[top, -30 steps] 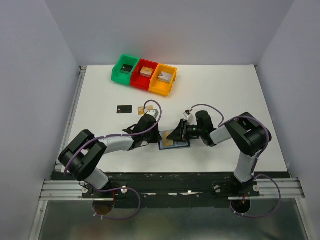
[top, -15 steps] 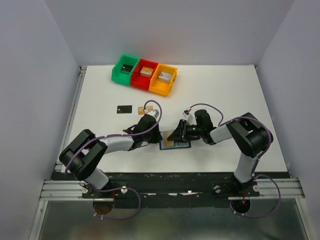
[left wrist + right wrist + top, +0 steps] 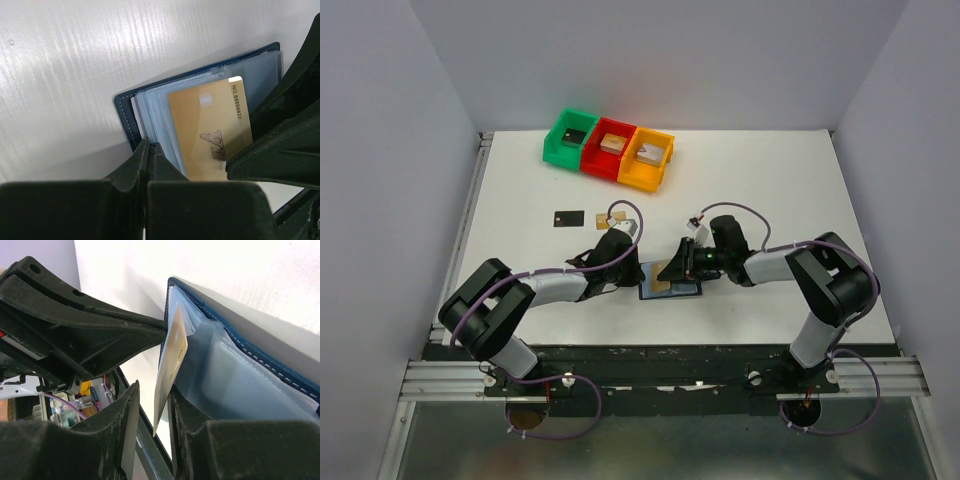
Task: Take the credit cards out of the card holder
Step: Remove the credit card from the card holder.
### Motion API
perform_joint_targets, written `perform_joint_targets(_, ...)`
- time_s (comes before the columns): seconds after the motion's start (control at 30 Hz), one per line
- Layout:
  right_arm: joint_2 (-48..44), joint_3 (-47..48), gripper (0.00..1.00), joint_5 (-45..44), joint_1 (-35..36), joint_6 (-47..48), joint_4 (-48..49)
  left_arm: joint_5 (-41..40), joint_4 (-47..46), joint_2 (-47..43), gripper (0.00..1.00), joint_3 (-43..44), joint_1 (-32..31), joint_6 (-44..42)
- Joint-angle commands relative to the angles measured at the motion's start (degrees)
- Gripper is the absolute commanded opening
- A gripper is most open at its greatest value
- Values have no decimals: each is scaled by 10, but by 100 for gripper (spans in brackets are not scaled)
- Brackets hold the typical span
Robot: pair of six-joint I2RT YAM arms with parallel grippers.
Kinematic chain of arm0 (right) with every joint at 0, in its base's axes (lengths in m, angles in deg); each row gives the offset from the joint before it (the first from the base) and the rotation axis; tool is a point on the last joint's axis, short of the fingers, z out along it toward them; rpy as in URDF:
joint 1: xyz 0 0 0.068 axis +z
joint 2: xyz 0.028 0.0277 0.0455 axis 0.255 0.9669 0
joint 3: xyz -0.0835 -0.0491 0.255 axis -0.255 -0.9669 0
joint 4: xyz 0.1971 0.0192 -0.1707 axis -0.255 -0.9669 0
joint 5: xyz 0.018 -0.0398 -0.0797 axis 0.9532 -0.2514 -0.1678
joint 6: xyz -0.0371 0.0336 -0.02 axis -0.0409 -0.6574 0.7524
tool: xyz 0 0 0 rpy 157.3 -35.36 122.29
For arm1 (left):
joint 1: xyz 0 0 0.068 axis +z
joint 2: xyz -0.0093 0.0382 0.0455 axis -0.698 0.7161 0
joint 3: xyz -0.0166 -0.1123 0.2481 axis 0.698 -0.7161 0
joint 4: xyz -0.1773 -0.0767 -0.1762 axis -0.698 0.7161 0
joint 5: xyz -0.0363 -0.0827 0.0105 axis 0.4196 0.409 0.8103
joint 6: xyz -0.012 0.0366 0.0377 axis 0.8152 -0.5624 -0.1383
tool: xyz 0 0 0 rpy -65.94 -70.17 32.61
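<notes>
**Gold card straddled at the open holder**

The white counter [image 3: 770,180] carries green, red and orange bins [image 3: 620,165] near its far edge. The card holder [image 3: 125,107] lies open close to the near edge, about midway along it. The left end effector [image 3: 148,145] is fully closed, its tips against the holder's edge. The right end effector [image 3: 152,390] is partly open, its fingers on either side of a gold card [image 3: 207,125] that sticks out of a sleeve. A black card [image 3: 569,218] lies apart, towards the left edge.

Glossy card [image 3: 207,131], clear plastic sleeves [image 3: 152,106]
</notes>
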Motion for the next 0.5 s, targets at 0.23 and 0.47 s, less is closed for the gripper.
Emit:
perform_joint_targets(0.23, -34, 6, 35, -20, -2, 25, -39, -8, 50, 18, 0, -17, -1, 0)
perform_joint_targets(0.47, -45, 1, 34, -24, -9, 30, -50, -10, 53, 20, 0, -15, -1, -1)
